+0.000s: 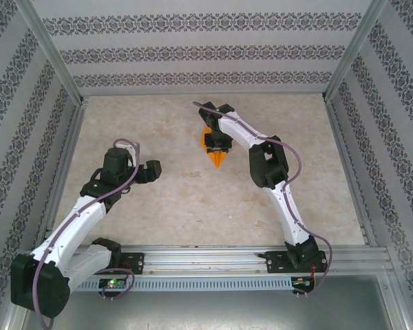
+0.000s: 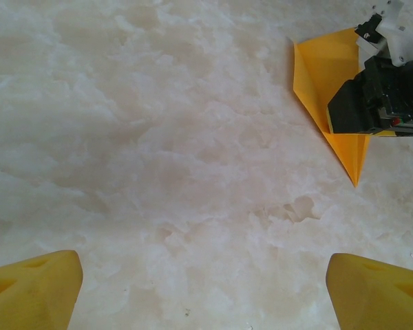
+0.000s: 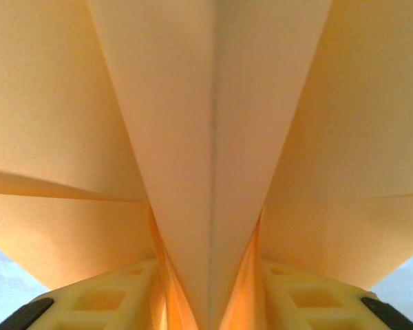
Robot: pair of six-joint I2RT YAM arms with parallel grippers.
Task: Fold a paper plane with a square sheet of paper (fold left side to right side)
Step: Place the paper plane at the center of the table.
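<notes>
The paper plane [image 1: 215, 158] lies on the table [image 1: 165, 220] toward the far middle, its nose pointing at the arms. The right gripper [image 1: 217, 141] sits right on top of it. In the right wrist view the plane's [image 3: 213, 137] centre fold runs down between the yellow fingers [image 3: 117, 302], which stand partly apart with slim gaps either side, not pinching it. The left gripper [image 2: 206, 295] hovers wide open and empty over bare table, the plane [image 2: 316, 75] well off to its upper right
</notes>
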